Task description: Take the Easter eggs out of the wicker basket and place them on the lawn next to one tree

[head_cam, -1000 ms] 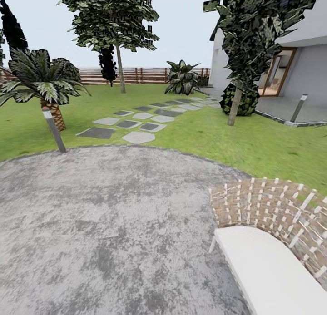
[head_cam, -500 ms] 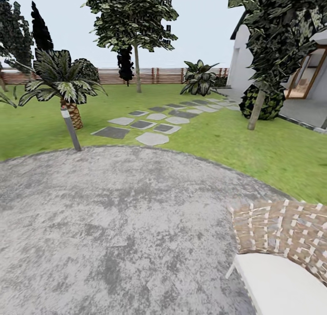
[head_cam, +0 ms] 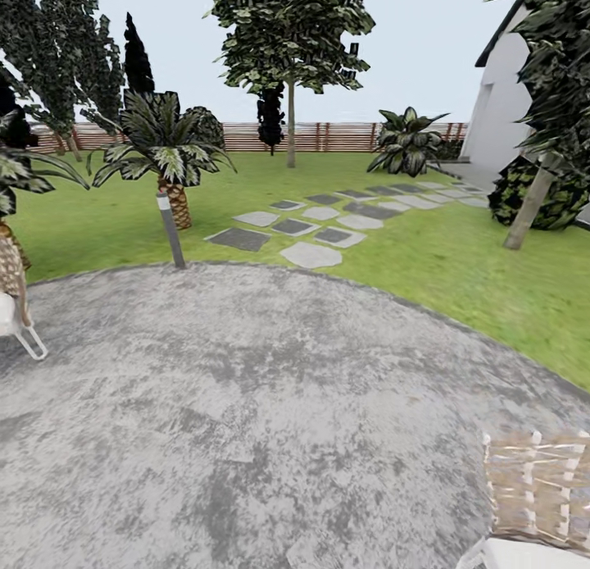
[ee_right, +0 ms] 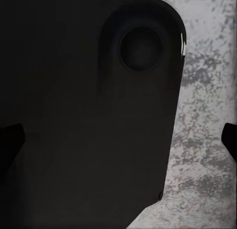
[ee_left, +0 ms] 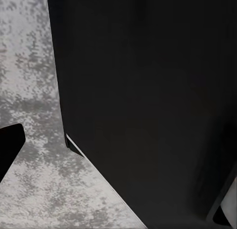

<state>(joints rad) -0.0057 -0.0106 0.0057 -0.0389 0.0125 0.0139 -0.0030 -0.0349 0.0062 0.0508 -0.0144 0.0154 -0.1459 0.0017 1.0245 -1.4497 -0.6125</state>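
Grey mottled paving (head_cam: pixel 246 405) covers the lower half of the head frame, a round patio edged by the lawn (head_cam: pixel 442 266) above it. Stepping stones (head_cam: pixel 315 225) run diagonally up-right across the grass toward the white house wall (head_cam: pixel 500 110) at upper right. One tree (head_cam: pixel 290 44) with a pale straight trunk stands top centre near the slat fence (head_cam: pixel 336 136); another pale trunk (head_cam: pixel 528 208) leans at the right edge, beside a dark shrub. Short palm (head_cam: pixel 168 155) at left-centre, grey post light (head_cam: pixel 170 229) just below it at the patio rim. Dark cypresses (head_cam: pixel 138 61) at upper left. Woven chair (head_cam: pixel 537 487) with a white cushion at the lower right corner; another chair part (head_cam: pixel 12 298) at the left edge.

Eggs and basket are not seen from here.

Both wrist views: dark robot body (ee_left: pixel 148 100) (ee_right: pixel 84 110) close up, with grey paving (ee_left: pixel 29 70) (ee_right: pixel 207 115) behind. Black finger tips (ee_left: pixel 9 150) (ee_right: pixel 10 137) poke in at frame edges; finger opening cannot be told, and nothing is visibly held.
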